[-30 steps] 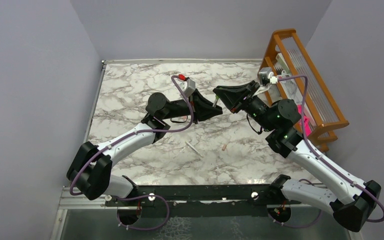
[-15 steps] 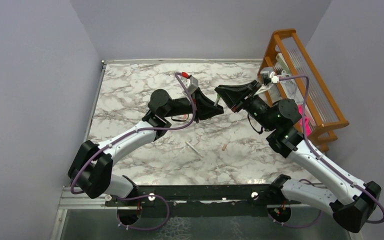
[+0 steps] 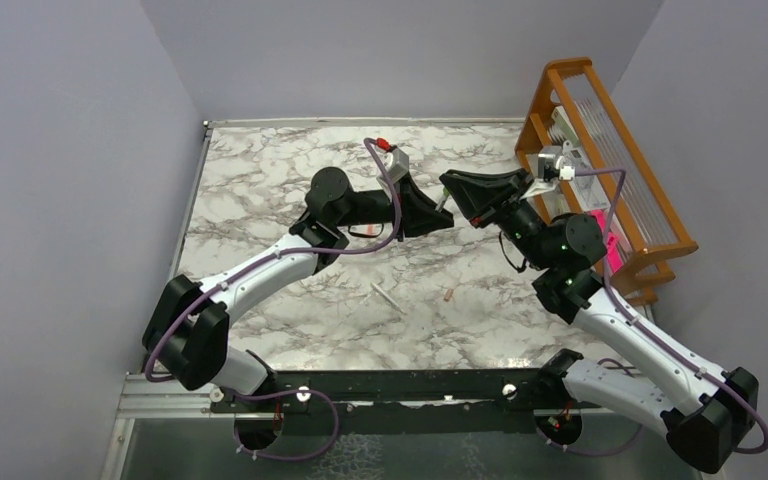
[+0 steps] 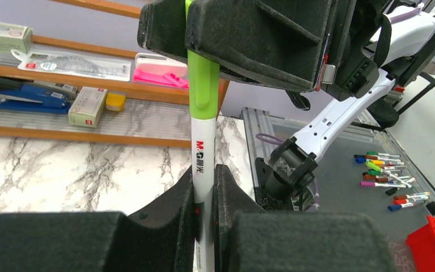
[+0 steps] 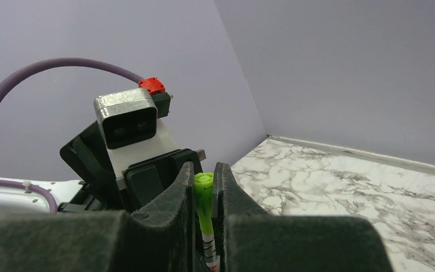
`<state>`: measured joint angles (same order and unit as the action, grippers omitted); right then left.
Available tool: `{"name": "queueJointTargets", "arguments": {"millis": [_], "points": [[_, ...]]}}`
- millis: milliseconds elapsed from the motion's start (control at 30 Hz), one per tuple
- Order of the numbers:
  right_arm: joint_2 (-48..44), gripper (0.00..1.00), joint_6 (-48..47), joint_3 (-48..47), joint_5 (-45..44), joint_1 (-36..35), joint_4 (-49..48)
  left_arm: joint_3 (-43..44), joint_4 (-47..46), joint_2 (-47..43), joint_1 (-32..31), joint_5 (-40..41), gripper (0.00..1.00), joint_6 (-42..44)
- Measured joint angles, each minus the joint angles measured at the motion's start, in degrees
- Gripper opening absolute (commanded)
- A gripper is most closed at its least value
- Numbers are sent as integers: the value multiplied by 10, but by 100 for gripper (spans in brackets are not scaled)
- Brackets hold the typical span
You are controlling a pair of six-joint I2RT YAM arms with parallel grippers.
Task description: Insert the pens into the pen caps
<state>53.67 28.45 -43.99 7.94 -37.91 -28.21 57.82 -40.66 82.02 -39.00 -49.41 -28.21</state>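
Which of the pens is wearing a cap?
The white pen held in mid-air wears a green cap; the other pen lies bare on the table.

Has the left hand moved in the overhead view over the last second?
Yes. The left hand has shifted right, closer to the wooden rack.

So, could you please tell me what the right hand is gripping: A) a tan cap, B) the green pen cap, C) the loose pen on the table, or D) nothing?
B: the right hand is shut on the green pen cap, while the left hand holds the white pen.
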Motion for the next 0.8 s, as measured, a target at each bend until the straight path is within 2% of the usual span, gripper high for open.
{"name": "queueJointTargets", "arguments": {"millis": [367,700,733,800], "points": [[1,1,8,28,-17,5,-48,38,29,26,0,-26,0,5],[-10,1,10,32,-16,5,-46,26,14,26,0,-36,0,4],[-14,5,10,32,-15,4,-36,18,7,25,0,-37,0,3],[-28,19,10,32,-12,0,-13,-4,-10,21,0,-37,0,1]]}}
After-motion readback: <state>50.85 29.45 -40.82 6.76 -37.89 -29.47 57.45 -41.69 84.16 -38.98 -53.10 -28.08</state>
